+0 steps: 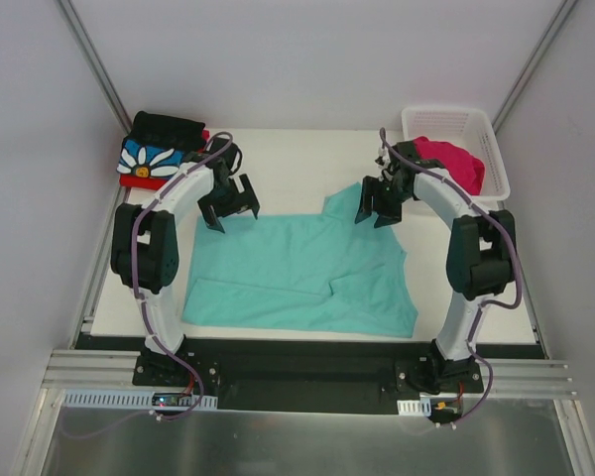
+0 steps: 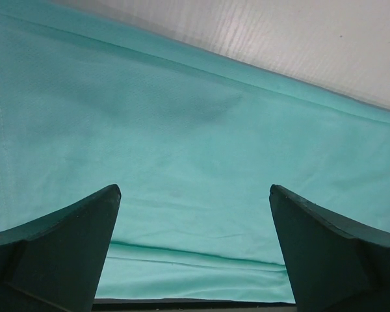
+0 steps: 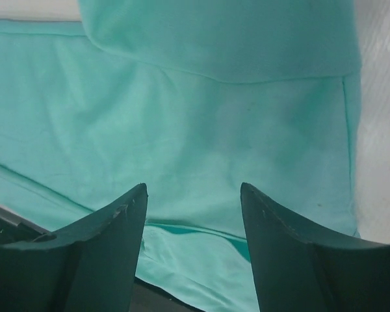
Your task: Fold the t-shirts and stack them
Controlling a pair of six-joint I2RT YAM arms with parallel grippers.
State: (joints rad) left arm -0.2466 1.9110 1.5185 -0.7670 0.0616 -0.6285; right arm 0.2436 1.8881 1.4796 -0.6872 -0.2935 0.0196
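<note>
A mint-teal t-shirt (image 1: 297, 273) lies spread on the table, with a sleeve folded over at its far right. My left gripper (image 1: 235, 213) hovers over its far left edge, open, with nothing between the fingers. In the left wrist view the teal cloth (image 2: 182, 130) fills the space below the left gripper (image 2: 195, 188). My right gripper (image 1: 372, 218) hangs over the far right sleeve, open and empty. The right wrist view shows the folded cloth (image 3: 182, 130) under the right gripper (image 3: 194, 186). A black shirt (image 1: 154, 157) rests on a red-edged daisy one (image 1: 139, 181) at the back left. A magenta shirt (image 1: 454, 159) lies in the basket.
The white lattice basket (image 1: 446, 114) stands at the back right corner. The white table board (image 1: 288, 159) shows bare between the two arms at the back. Grey walls close in on both sides, and a black rail runs along the near edge.
</note>
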